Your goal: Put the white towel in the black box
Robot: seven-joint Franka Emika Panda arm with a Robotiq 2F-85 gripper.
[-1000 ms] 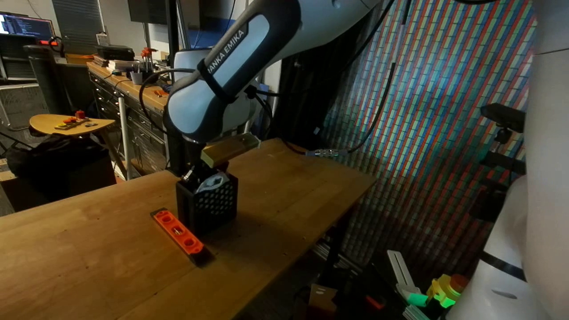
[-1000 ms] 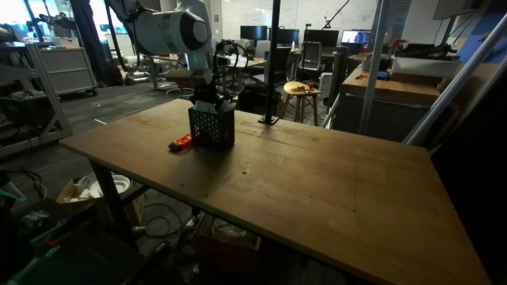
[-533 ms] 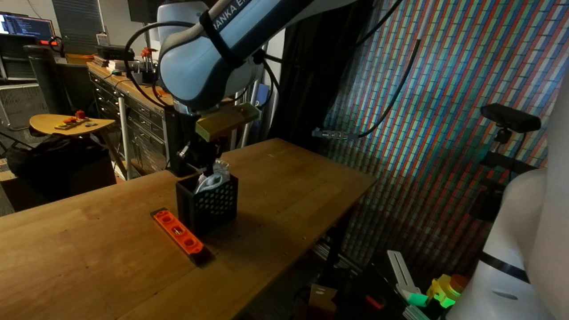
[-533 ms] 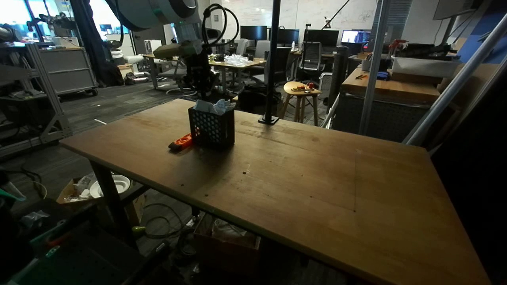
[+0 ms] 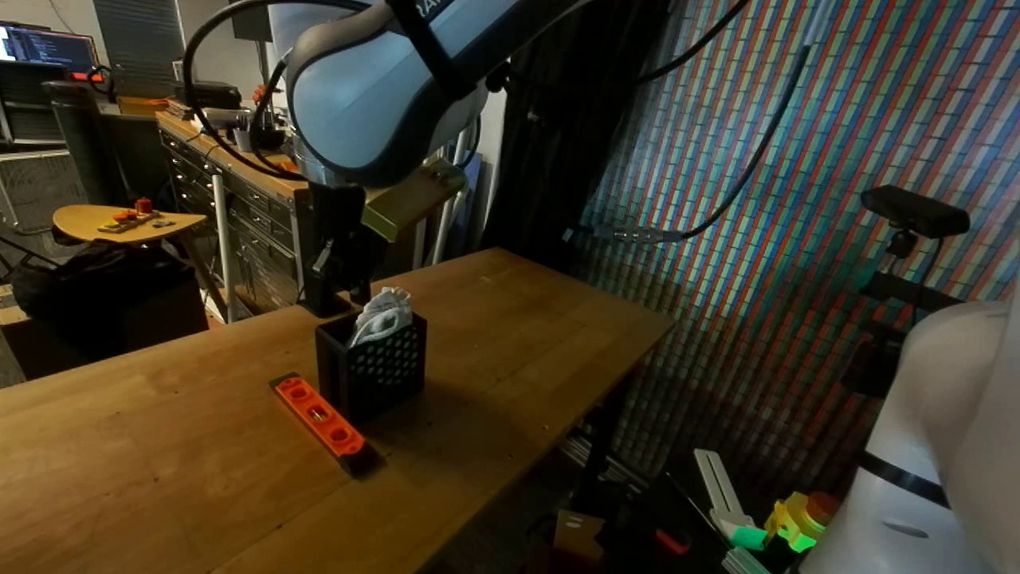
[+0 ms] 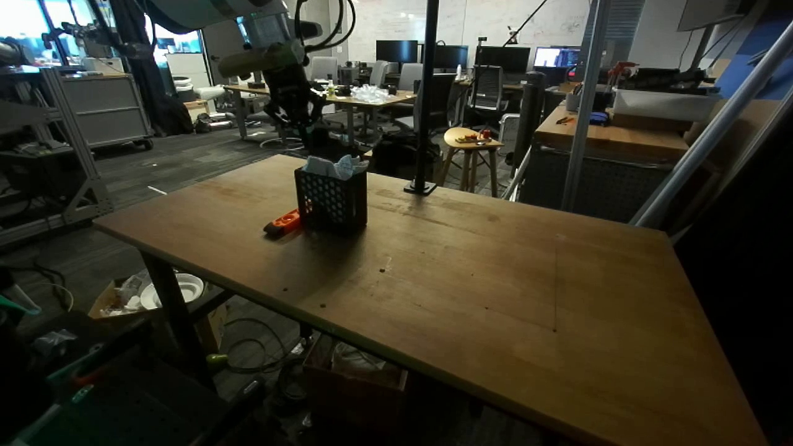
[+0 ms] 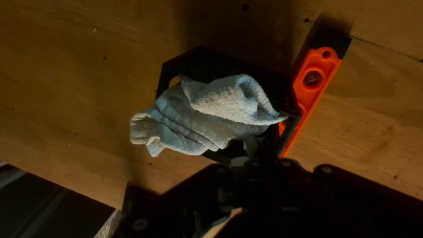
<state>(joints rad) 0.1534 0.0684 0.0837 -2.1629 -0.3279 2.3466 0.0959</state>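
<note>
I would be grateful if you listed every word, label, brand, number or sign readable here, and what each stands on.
"RA": on the Franka Emika Panda arm; the lettering runs out of the picture at the top.
Too small to read: the lines of text on the lit computer monitor.
Too faint to read: the marks on the whiteboard.
None that I can make out: white towel, black box, orange spirit level.

white towel (image 7: 218, 105) | rumpled, poking out | in black box (image 5: 371, 383) (perforated, upright)
</note>
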